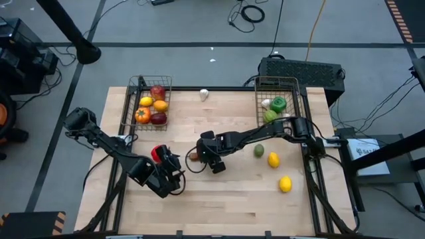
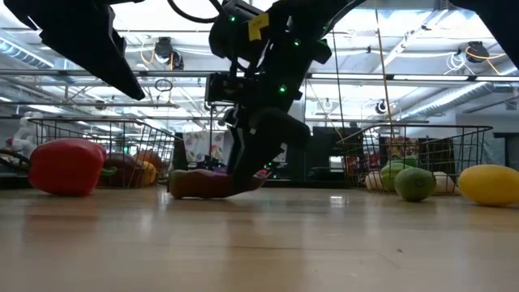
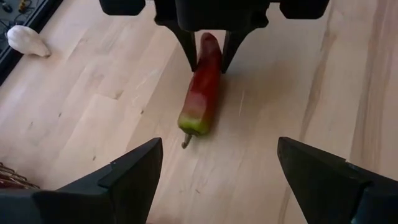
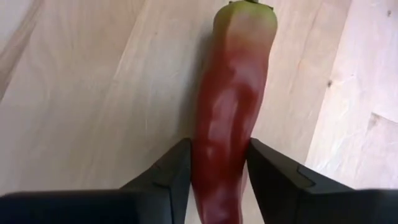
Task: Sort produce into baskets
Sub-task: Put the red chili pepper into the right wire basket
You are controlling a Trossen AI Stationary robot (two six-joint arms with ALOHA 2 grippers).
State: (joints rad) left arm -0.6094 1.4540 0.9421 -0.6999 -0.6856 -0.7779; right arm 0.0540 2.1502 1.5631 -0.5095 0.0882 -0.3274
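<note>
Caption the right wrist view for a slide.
Right end effector closing around a red chili lying on the wooden table.

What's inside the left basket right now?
The left basket holds a red apple, a lemon, a mango, an orange tomato or pepper and a dark red piece. Anything beneath them is covered.

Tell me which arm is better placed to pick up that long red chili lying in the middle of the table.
The right. The right gripper already has a finger on each side of the chili, pressed against it on the table. The left gripper stands open a little short of it, holding nothing.
</note>
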